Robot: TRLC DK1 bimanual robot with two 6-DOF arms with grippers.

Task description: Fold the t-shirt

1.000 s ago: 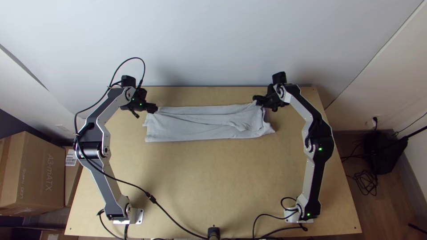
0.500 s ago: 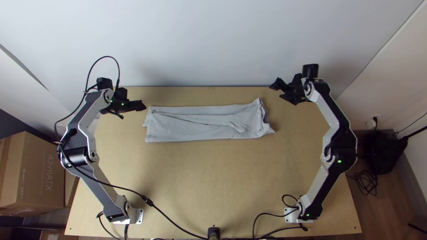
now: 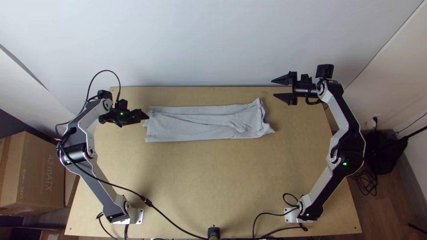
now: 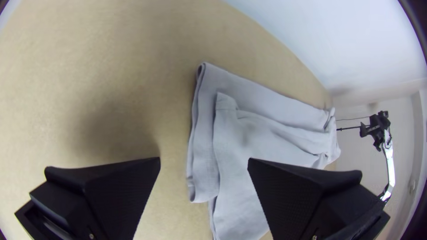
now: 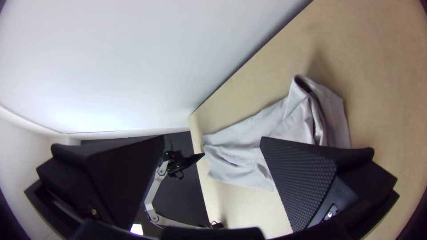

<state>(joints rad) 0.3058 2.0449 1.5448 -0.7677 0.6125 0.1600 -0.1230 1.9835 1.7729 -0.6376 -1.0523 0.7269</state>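
At the left of the top view, the left gripper [image 4: 204, 160] hangs just beside the near-left end of the T-shirt [image 3: 200, 130], and the left wrist view shows its two fingers spread well apart with nothing clamped between them. The T-shirt lies on the light wooden tabletop [image 3: 213, 182] as a long, narrow strip running left to right, in the half away from the arms' bases. Its left end is layered, one ply's edge set back from the one beneath, so the lengthwise folding looks to be done, if roughly. Creases run along the middle, and toward the right the cloth gets more rumpled, with a small crumpled patch on top and a gaping fold at the end, one corner poking out toward the far edge of the table. Off that corner to the right, the right gripper [image 3: 273, 88] is apart from the cloth, its fingers wide open and empty. I would judge the job about half done or a bit more: the shirt is narrowed but still full length as a strip. What is left is probably to bring the ends inward into a compact bundle, perhaps after smoothing the untidy right end
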